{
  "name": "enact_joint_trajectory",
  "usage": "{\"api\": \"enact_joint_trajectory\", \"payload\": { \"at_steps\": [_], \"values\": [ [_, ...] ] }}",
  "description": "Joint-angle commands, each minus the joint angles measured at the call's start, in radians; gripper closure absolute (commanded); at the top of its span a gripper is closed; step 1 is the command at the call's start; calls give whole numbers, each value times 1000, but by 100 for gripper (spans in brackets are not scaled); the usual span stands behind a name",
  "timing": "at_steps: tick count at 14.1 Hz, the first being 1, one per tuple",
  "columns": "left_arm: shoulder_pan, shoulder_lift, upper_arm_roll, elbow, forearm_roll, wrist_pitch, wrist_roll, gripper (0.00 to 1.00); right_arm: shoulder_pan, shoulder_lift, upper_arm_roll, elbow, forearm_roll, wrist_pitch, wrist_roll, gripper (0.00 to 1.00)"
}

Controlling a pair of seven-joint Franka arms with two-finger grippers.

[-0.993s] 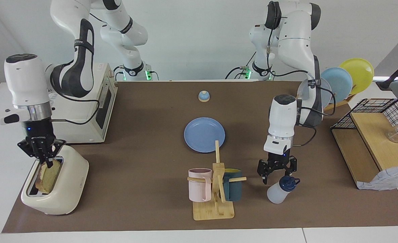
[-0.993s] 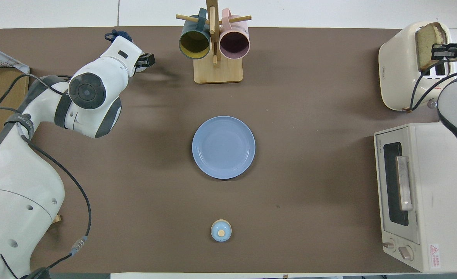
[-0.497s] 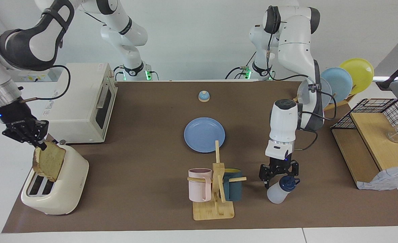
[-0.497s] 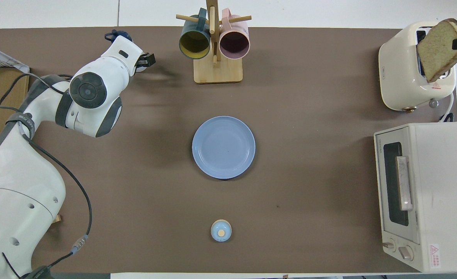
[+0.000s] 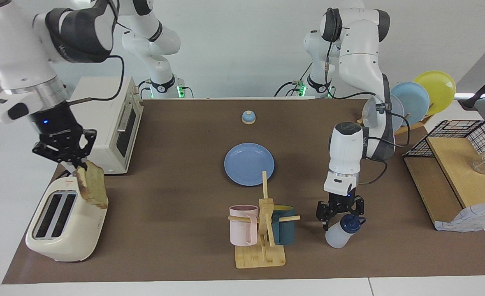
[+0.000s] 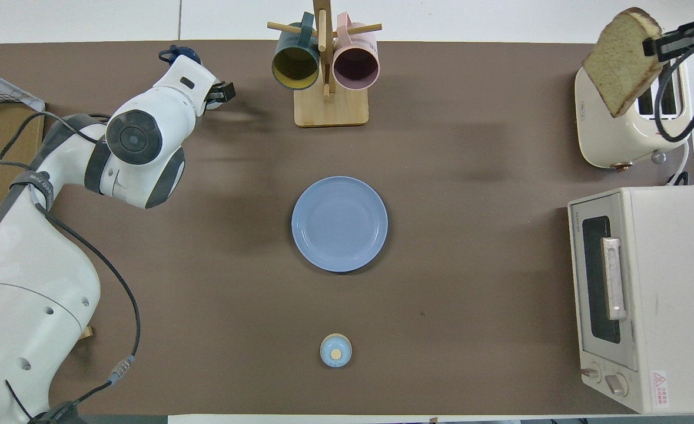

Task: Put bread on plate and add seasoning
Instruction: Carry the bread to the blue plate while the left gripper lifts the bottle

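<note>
While the right gripper pinches the bread by its top edge above the toaster, the left gripper brackets the seasoning, grip uncertain; bare mat surrounds the plate.

A cream two-slot toaster sits at the right arm's end of the brown table mat, with a cream toaster oven beside it, nearer the robots. A wooden mug tree holds a pink mug and a dark teal mug, while a small blue-and-tan bell stands close to the robots. At the left arm's end are a wire-and-wood rack and upright pale blue and yellow plates.
</note>
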Motion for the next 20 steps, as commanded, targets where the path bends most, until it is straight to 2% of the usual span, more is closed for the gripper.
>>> {"api": "enact_joint_trajectory", "payload": {
  "at_steps": [1, 2, 4, 5, 6, 7, 9, 10, 13, 16, 20],
  "values": [
    [4, 21, 4, 23, 21, 22, -23, 0, 45, -57, 13, -54, -9, -94, 144, 100],
    [4, 21, 4, 23, 21, 22, -23, 0, 76, -89, 16, -116, -7, -85, 229, 100],
    [4, 21, 4, 25, 21, 22, -30, 0, 159, -123, 22, -174, -7, -94, 291, 100],
    [4, 21, 4, 25, 21, 24, -30, 15, 192, -134, 23, -189, -7, -117, 305, 100],
    [4, 21, 4, 25, 19, 25, -33, 67, 219, -148, 24, -215, -7, -129, 324, 100],
    [12, 21, 4, 25, 19, 44, -42, 100, 246, -172, 24, -268, -7, -116, 368, 100],
    [36, 30, 2, 20, 19, 135, -42, 100, 295, -215, 27, -364, 28, -38, 513, 100],
    [38, 30, 2, 16, 18, 159, -42, 100, 340, -235, 25, -426, 48, 39, 558, 100],
    [38, 30, 2, 14, 18, 159, -40, 100, 412, -237, 27, -551, 65, 182, 600, 100],
    [41, 18, 2, 8, 21, 148, -25, 100, 470, -211, 27, -602, 111, 335, 663, 100],
    [64, -78, 1, -49, 26, 75, -5, 100, 552, -153, 27, -625, 111, 472, 782, 100]
  ]
}}
